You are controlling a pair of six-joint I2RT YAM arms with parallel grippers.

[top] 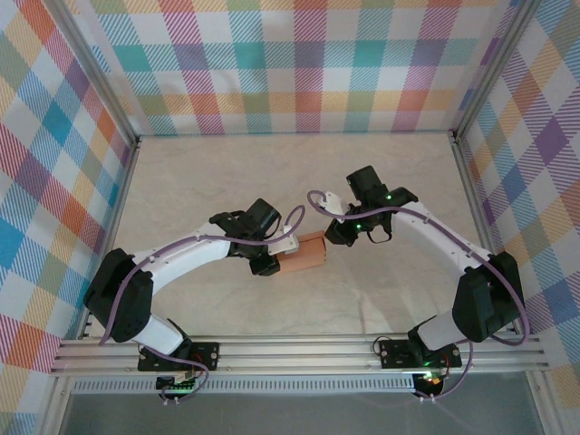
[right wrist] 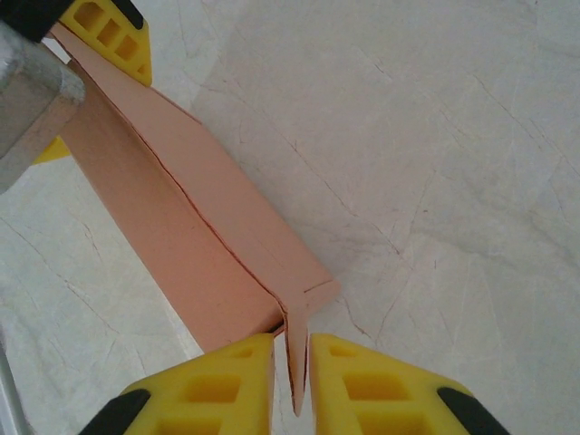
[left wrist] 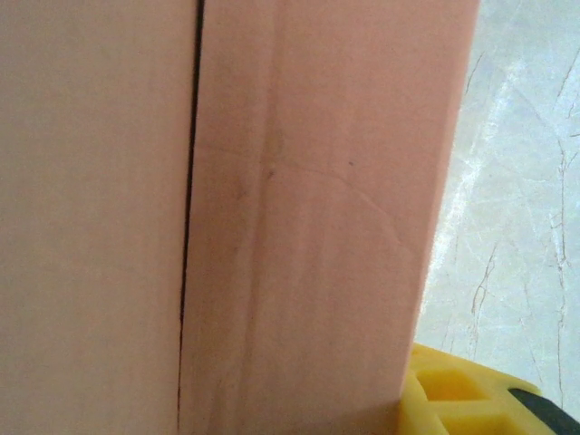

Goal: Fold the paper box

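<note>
Top external: pale marbled table (top: 227,172), plaid walls (top: 299,63); paper box (top: 304,251) mid-table.

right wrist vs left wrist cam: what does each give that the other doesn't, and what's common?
Right wrist: the paper box seen end to end, the right gripper closing on its thin end flap, and the left gripper clamping the far end. Left wrist: a close-up of the card, with a dark gap between two panels and faint creases. Both: salmon card, a yellow finger of the left gripper, and the marbled table.
</note>
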